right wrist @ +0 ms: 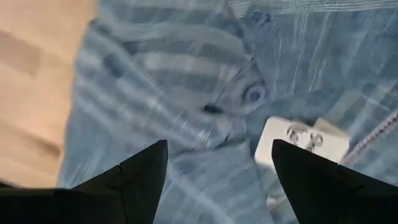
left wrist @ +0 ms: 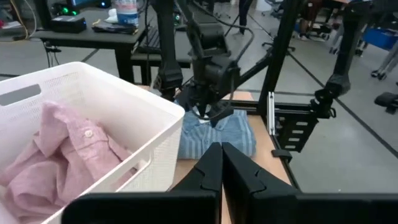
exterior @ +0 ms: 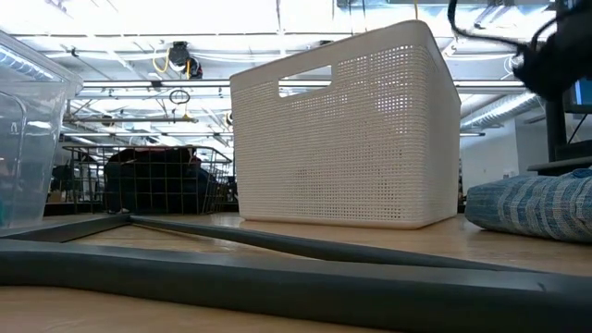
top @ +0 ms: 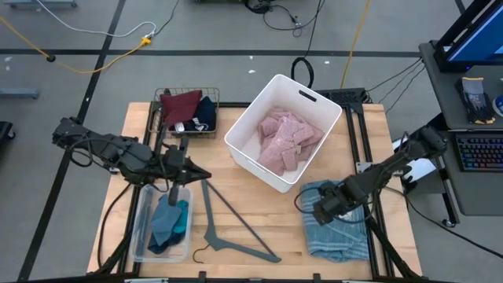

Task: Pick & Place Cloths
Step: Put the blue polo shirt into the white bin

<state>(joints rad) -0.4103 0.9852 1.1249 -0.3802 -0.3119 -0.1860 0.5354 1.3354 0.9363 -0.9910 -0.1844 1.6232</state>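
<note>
The light-blue ribbed cloth (top: 338, 226) lies flat on the table's right near part, also seen in the low view (exterior: 536, 207) and the left wrist view (left wrist: 217, 134). My right gripper (top: 324, 207) points down over its left part, open, with its fingers astride the cloth (right wrist: 186, 93) beside the white tag (right wrist: 301, 140). My left gripper (top: 195, 174) is shut (left wrist: 222, 163) and hovers right of the clear tub. A pink cloth (top: 288, 138) lies in the white bin. Maroon (top: 181, 105) and dark navy (top: 206, 112) cloths sit in the wire basket. Teal and navy pieces (top: 170, 222) lie in the clear tub. My right gripper comes at the light-blue cloth from above with open fingers (right wrist: 140, 171) next to the tag. I cannot tell whether the fingertips touch the fabric.
The white bin (top: 239, 140) stands at the table's middle far side, the wire basket (top: 159, 124) at the far left, and the clear tub (top: 141, 236) at the near left. The grey hanger (top: 228, 229) lies on the table between the tub and the blue cloth.
</note>
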